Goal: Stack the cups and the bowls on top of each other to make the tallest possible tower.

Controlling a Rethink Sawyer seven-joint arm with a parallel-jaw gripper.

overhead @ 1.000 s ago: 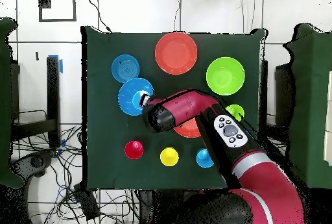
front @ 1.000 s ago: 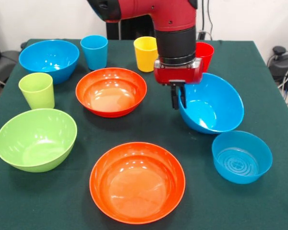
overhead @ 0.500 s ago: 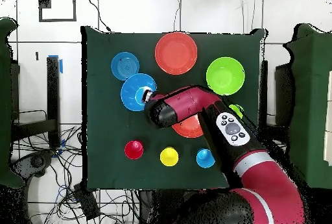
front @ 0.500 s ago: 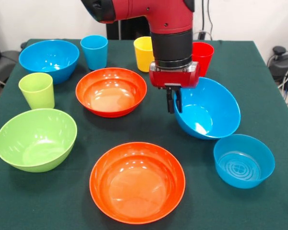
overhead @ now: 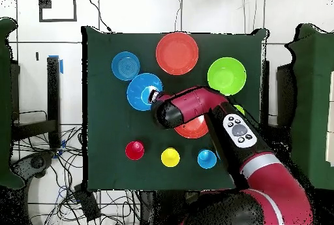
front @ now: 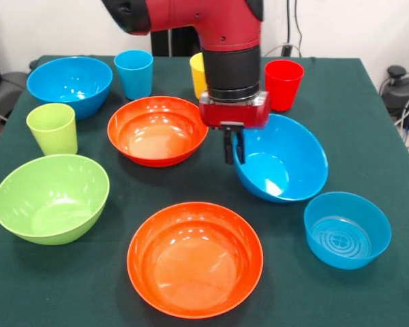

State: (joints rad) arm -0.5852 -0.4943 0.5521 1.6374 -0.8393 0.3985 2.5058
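Note:
My gripper is shut on the left rim of a deep blue bowl, which hangs tilted with its mouth turned toward the right. The overhead view shows the same bowl at the gripper. Just left of it sits an orange bowl, and a second orange bowl lies in front. A small blue bowl sits right of that. Further left are a green bowl and a green cup. No tower shows; the pieces stand apart.
Along the far edge stand another blue bowl, a blue cup, a yellow cup partly behind the arm, and a red cup. The dark green table has bare cloth at its right side.
The gripper has carried the tilted blue bowl leftward in the front view, closer to the middle orange bowl. The small blue bowl also moved slightly toward the front.

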